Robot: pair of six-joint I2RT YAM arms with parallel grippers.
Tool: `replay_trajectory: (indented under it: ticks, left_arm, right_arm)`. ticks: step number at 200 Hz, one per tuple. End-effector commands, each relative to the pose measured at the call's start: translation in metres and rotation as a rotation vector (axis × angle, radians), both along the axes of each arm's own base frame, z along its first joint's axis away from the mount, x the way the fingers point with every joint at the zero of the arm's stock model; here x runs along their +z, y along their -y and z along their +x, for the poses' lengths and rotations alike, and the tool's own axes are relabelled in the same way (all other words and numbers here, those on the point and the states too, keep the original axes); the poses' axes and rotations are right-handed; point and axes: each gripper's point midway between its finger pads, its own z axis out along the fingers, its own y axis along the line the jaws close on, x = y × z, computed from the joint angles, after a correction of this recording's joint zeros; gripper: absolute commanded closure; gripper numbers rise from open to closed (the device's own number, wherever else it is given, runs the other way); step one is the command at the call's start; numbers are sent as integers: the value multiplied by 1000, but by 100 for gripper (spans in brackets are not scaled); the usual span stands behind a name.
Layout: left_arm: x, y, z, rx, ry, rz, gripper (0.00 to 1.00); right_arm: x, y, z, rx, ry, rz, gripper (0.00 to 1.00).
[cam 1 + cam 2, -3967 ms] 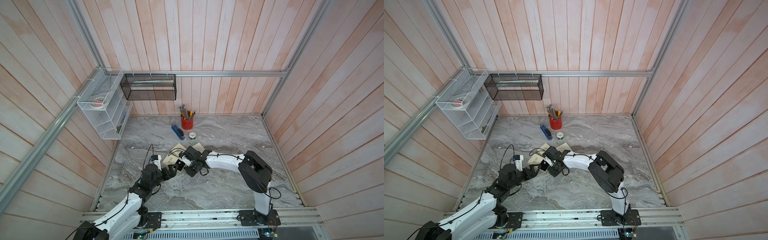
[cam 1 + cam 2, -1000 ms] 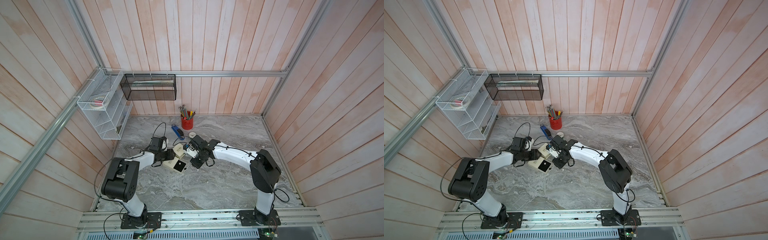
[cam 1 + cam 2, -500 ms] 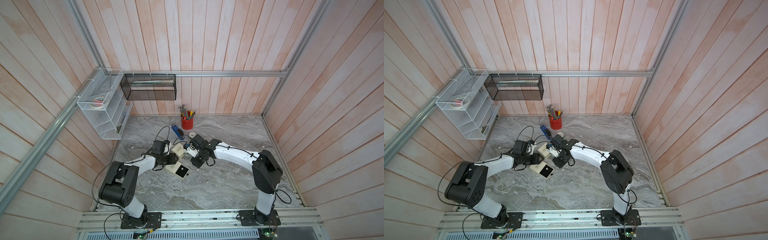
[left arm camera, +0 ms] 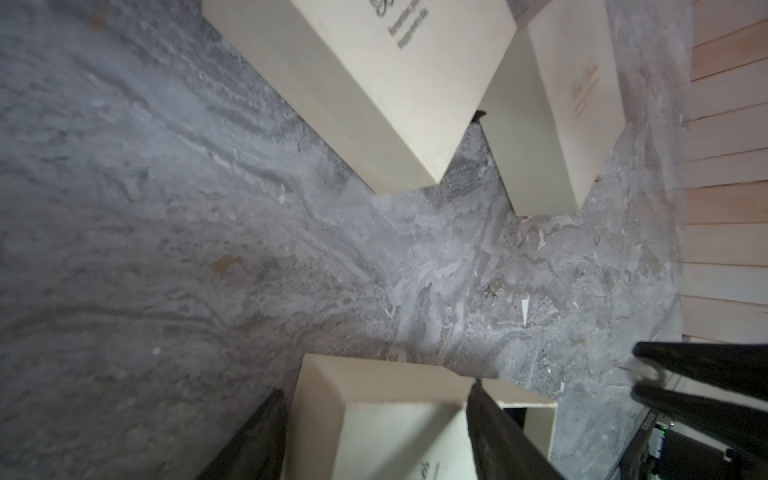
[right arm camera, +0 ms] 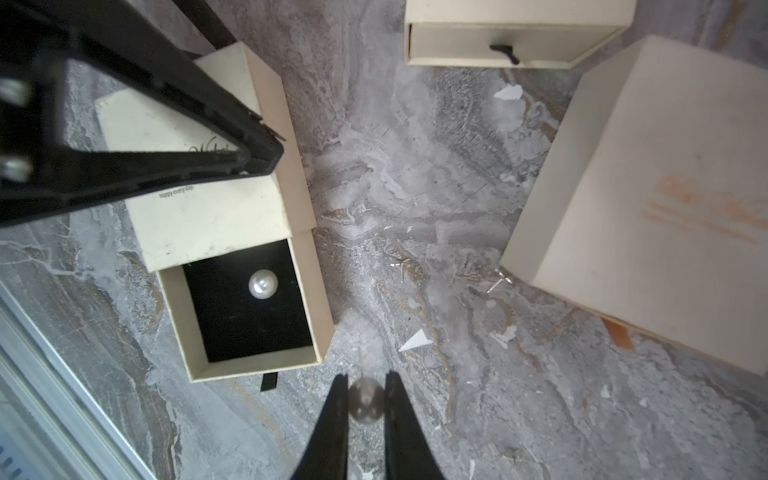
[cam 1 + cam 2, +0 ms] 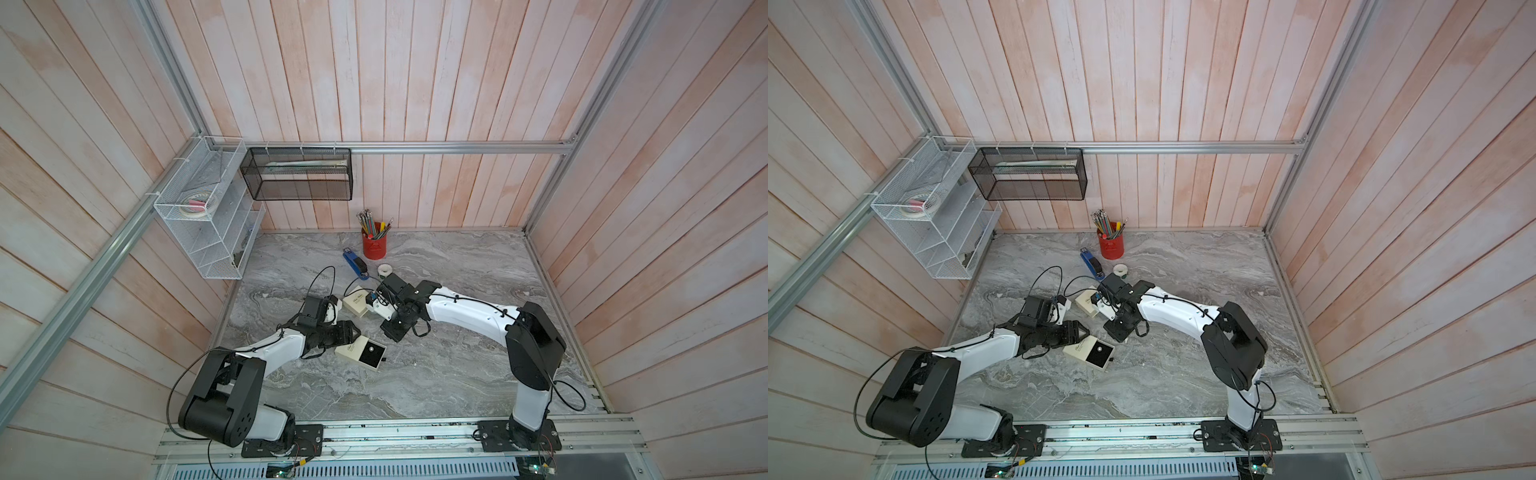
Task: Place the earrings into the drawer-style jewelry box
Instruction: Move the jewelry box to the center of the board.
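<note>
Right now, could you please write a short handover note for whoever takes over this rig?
Left gripper: open, jaws apart over the sleeve of the drawer box; contact unclear.
Right gripper: shut on the held pearl earring, just outside the drawer's open end.
Done: the drawer is pulled out and the other pearl earring lies on its black lining.
Left: move the held earring over the lining and release it there.
</note>
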Motion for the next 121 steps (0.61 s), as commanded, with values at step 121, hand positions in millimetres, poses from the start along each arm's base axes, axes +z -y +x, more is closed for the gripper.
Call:
replay_trajectory:
  ticks: [121]
  left_arm:
    - [8, 38, -57, -78, -73, -179, 24]
  right_arm:
    - [5, 21, -53, -138, -292, -92, 100]
